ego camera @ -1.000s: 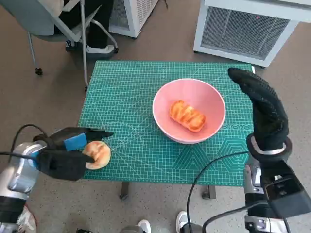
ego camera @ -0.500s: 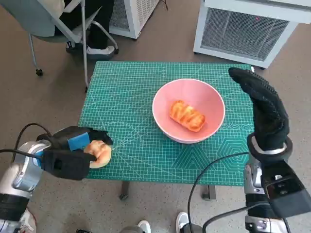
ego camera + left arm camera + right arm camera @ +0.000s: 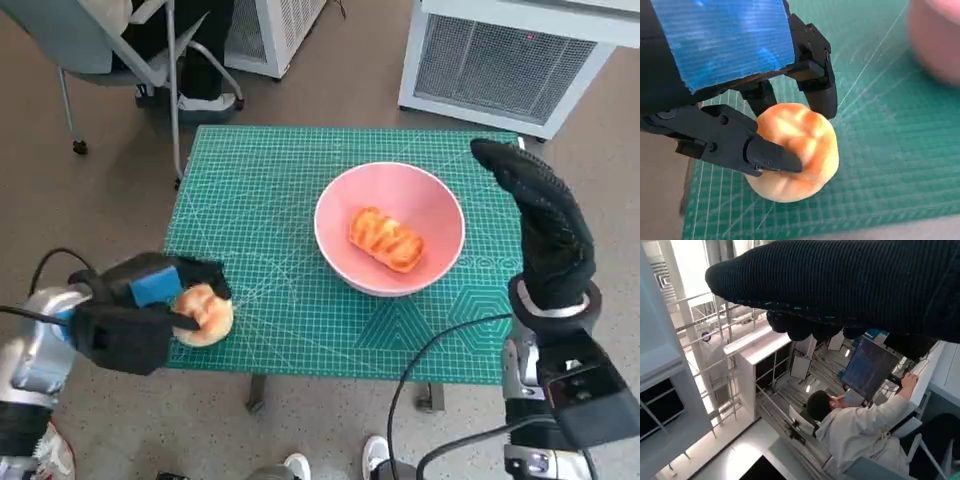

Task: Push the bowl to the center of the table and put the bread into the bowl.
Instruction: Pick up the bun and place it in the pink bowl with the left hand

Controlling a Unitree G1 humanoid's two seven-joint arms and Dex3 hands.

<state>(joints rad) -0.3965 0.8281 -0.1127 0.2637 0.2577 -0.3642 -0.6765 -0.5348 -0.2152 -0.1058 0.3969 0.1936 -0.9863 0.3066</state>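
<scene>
Head view: the pink bowl [image 3: 389, 228] sits on the green mat [image 3: 280, 180], somewhat right of the table's middle, with one striped bread piece [image 3: 385, 238] already lying inside it. A second round bun [image 3: 205, 314] rests at the mat's near-left corner, close to the edge. The left hand [image 3: 135, 312] has its fingers [image 3: 817, 82] closed around that bun, and the left wrist view shows contact on both sides; the bun appears not yet lifted. The right hand [image 3: 540, 225] stands upright beside the bowl's right side, holding nothing, its fingers extended.

Risk, as judged: the grip looks shallow, so the bun could slip during the lift and roll off the near edge onto the floor. A low carry could also strike the bowl's rim and shift it.

Open mat lies between bun and bowl, giving an unobstructed path.
</scene>
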